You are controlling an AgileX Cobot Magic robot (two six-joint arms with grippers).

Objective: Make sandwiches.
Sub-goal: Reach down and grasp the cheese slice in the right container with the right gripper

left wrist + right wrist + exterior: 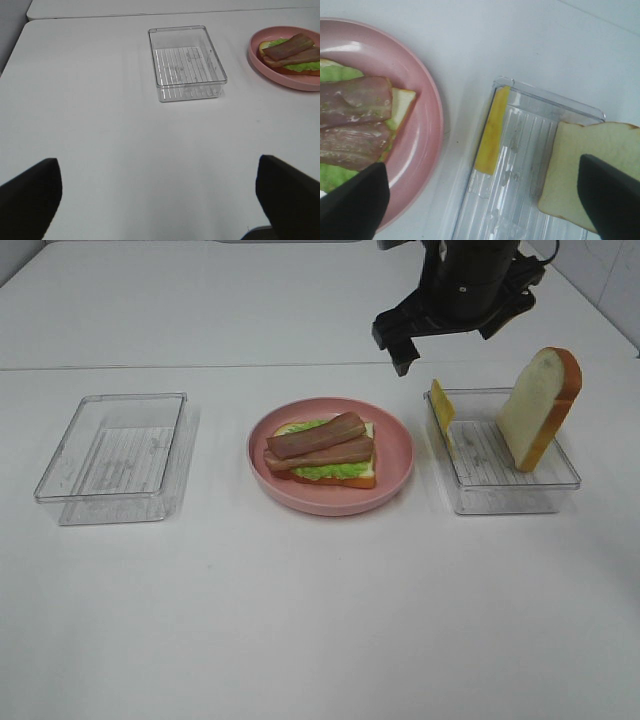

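On the white desk [300,620] a pink plate [395,475] sits at centre, carrying a flat bread slice [365,478] topped with green lettuce [330,471] and two bacon strips [318,444] side by side. At its 9 o'clock stands the left tray [60,475]. At its 3 o'clock the right tray [500,495] holds a yellow cheese slice [441,405] leaning on the plate-side wall and an upright bread slice [535,405]. The right gripper [445,335] hangs at 12 o'clock of that tray, jaws spread.

Bread [366,476], lettuce [335,471], two bacon strips [320,443] stacked on pink plate [395,445]; cheese slice [441,405], second bread slice [535,410] upright in tray [500,495].
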